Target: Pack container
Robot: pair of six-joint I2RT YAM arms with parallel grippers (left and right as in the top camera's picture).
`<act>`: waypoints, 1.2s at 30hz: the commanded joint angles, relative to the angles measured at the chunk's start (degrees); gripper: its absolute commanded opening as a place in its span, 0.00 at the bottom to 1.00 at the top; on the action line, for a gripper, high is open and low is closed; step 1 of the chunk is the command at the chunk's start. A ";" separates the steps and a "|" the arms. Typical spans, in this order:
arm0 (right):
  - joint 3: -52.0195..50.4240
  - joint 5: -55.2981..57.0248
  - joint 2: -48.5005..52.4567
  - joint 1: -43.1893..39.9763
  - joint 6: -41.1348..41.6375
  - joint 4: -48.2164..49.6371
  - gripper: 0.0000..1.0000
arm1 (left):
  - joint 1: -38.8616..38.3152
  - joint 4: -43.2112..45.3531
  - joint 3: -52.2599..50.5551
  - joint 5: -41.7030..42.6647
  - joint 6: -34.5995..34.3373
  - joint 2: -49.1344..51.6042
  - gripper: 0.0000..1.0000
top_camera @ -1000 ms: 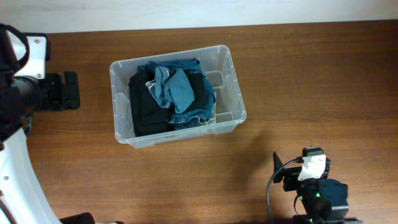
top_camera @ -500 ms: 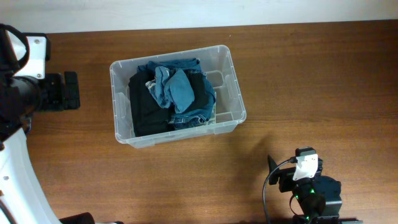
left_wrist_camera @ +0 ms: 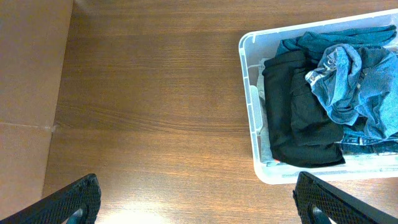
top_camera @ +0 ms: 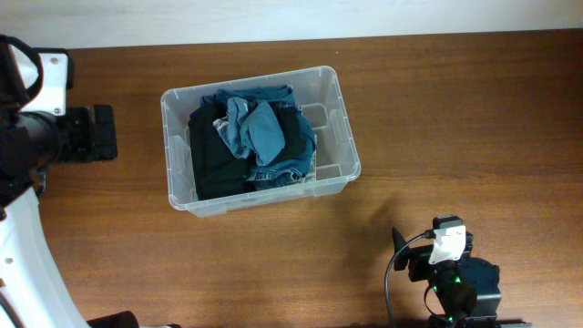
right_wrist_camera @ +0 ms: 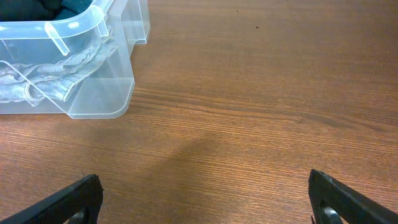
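The large clear plastic rectangular container (top_camera: pixel 339 128) sits on the brown wooden desk (top_camera: pixel 455 109), left of the middle and close to the far edge, turned slightly out of square. Inside it a folded black garment (top_camera: pixel 214 159) lies along the left part. Crumpled blue denim clothing (top_camera: pixel 264 132) is piled over the middle. A narrow strip at the right end shows bare plastic.

The left arm, white and black, reaches in from the desk's left edge. The left gripper (top_camera: pixel 107 134) is high above the desk, to the container's left. In its wrist view the two black fingertips (left_wrist_camera: pixel 68 199) stand wide apart at the lower corners with only bare desk between them, and the container is off to the right.

The right arm is drawn back low at the near edge, toward the right corner, well apart from the container. The right gripper (right_wrist_camera: pixel 205 202) also has its jaws spread wide and holds nothing. Its camera faces across open wood toward the container's near right corner.
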 commanded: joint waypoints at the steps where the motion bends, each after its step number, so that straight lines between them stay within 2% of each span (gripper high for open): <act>1: -0.39 -0.76 -0.59 -0.37 0.02 0.17 0.98 | 0.28 -0.02 0.00 -0.04 -0.50 -0.63 1.00; 5: -0.39 -0.76 -0.59 -0.37 0.02 0.17 0.98 | 0.28 1.44 -3.04 -1.03 -0.28 -3.06 1.00; 7: -0.39 -0.76 -0.59 -0.37 0.02 0.17 0.98 | 0.15 9.97 -10.67 -0.07 -0.28 -6.78 1.00; 9: -0.39 -0.76 -0.59 -0.37 0.02 0.17 0.98 | -0.28 20.94 -21.68 1.73 -0.26 -11.87 1.00; 10: -0.39 -0.76 -0.59 -0.37 0.02 0.17 0.98 | -0.63 28.96 -31.78 3.96 -0.26 -16.63 1.00; 14: -0.39 -0.76 -0.59 -0.37 0.02 0.17 0.98 | -0.63 44.63 -56.04 12.83 -0.24 -29.05 1.00; 17: -0.39 -0.76 -0.59 -0.37 0.02 0.17 0.98 | -1.55 54.82 -72.22 14.47 -0.17 -38.32 1.00; 21: -0.39 -0.76 -0.59 -0.37 0.02 0.17 0.98 | -2.29 61.07 -89.22 14.47 -0.07 -50.49 1.00; 26: -0.39 -0.76 -0.59 -0.37 0.02 0.17 0.98 | -3.63 62.31 -105.07 14.51 -0.09 -66.20 1.00; 30: -0.39 -0.76 -0.59 -0.37 0.02 0.17 0.98 | -5.90 62.18 -114.49 14.67 -0.09 -78.97 1.00; 36: -0.39 -0.76 -0.59 -0.37 0.02 0.17 0.98 | -6.25 62.29 -120.76 14.62 -0.07 -84.96 1.00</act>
